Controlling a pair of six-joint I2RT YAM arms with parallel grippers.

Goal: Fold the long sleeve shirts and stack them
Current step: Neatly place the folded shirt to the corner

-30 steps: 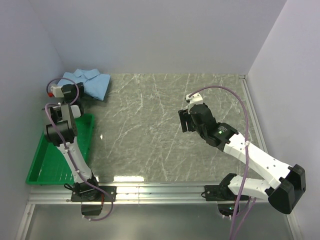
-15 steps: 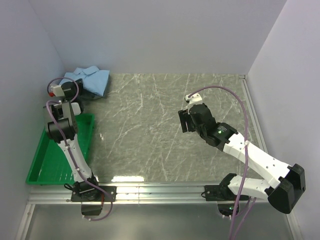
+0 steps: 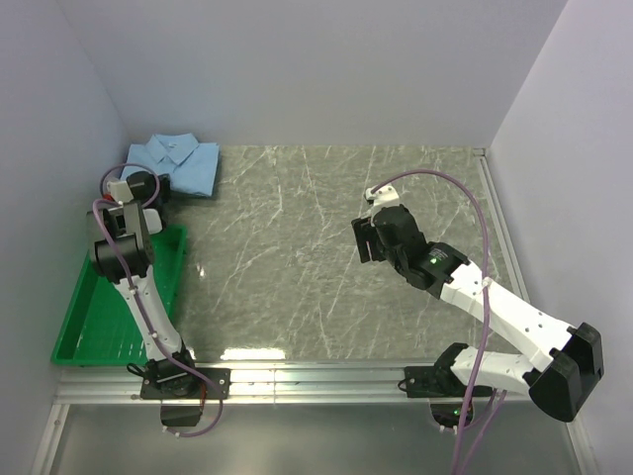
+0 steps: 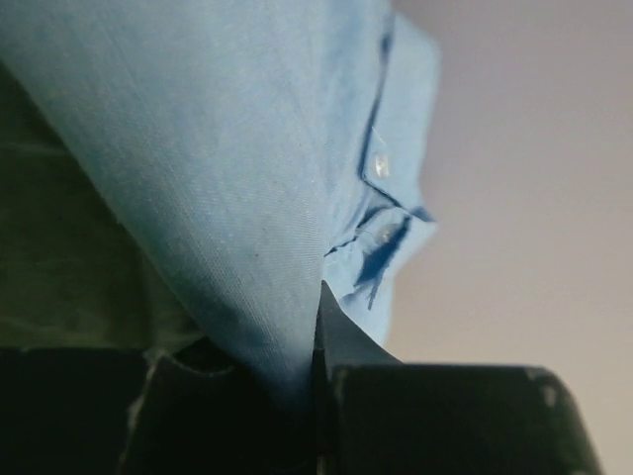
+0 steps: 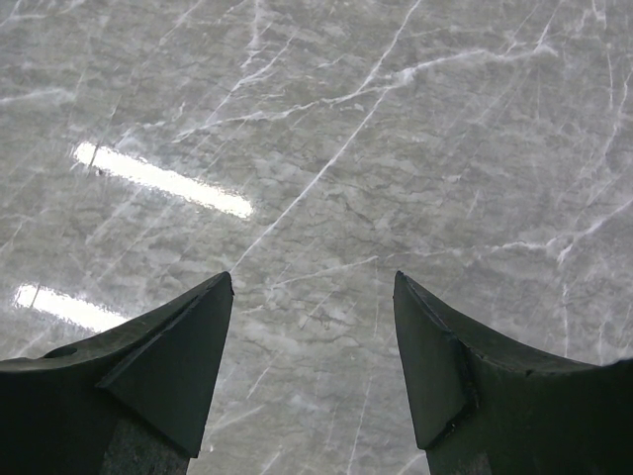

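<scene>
The light blue shirt (image 3: 180,162), folded with its collar up, lies at the table's far left corner. My left gripper (image 3: 158,184) is at the shirt's near left edge, shut on its cloth. In the left wrist view the blue shirt (image 4: 227,168) fills part of the frame, and its fabric runs down between the closed fingertips (image 4: 346,341). My right gripper (image 3: 368,240) hovers over the bare middle of the table, open and empty; its fingers (image 5: 178,346) stand wide apart over marble. The pale grey-green shirt is out of view.
A green plastic tray (image 3: 79,322) lies along the table's left side, under the left arm. White walls close the left, far and right sides. The grey marble tabletop (image 3: 326,247) stretches between the arms.
The blue shirt has shifted: its right part moved and it now lies flatter and squarer in the corner. The left gripper has moved down. The right arm has barely moved.
</scene>
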